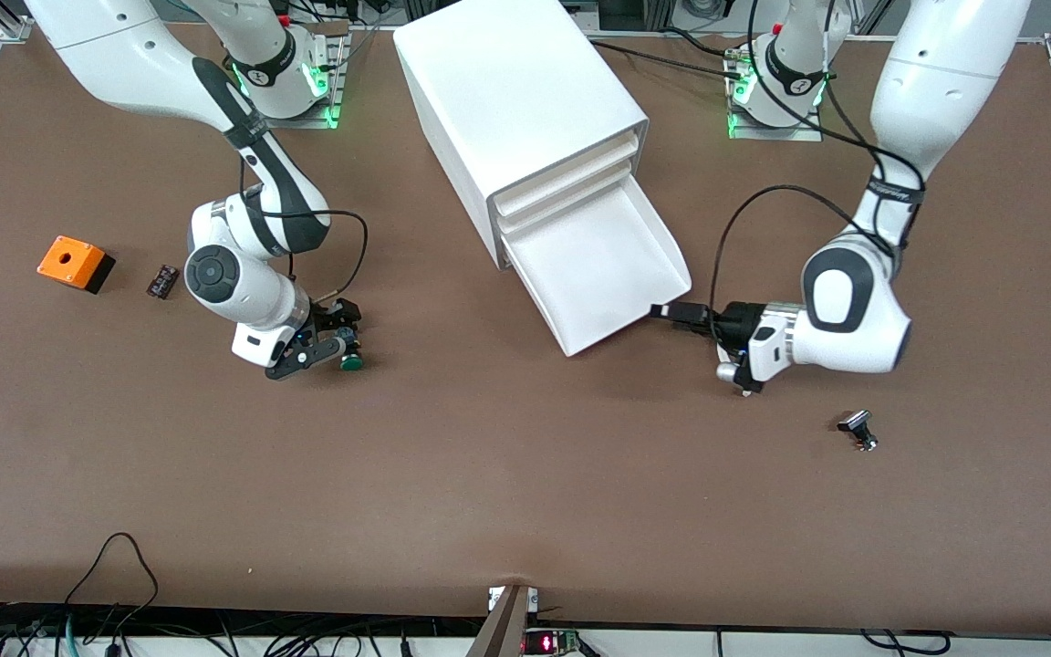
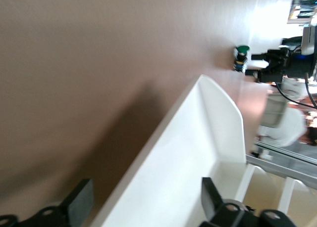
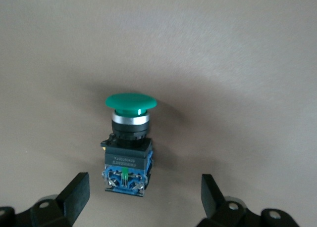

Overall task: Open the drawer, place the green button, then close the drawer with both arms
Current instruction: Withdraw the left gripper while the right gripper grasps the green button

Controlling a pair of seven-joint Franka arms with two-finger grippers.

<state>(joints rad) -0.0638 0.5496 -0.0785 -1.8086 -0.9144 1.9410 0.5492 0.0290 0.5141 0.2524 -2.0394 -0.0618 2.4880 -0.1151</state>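
With the drawer [image 1: 612, 274] pulled out, the left gripper [image 1: 671, 313] wide and empty at its corner and the right gripper [image 1: 329, 342] spread empty around the button [image 1: 349, 359] lying on the surface at the drawer's 9 o'clock, the round button could be rolled away by an off-centre close.

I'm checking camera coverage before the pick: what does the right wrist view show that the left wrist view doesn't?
Only the right wrist view shows the button close up on the table: green cap, silver ring, dark body with blue base and a printed label, framed by the open right gripper.

Only the left wrist view shows the drawer pulled open, with the open left gripper at its side wall.

Both show the button and the bare brown table; in the left wrist view the button is small and far off, with the right gripper at it.
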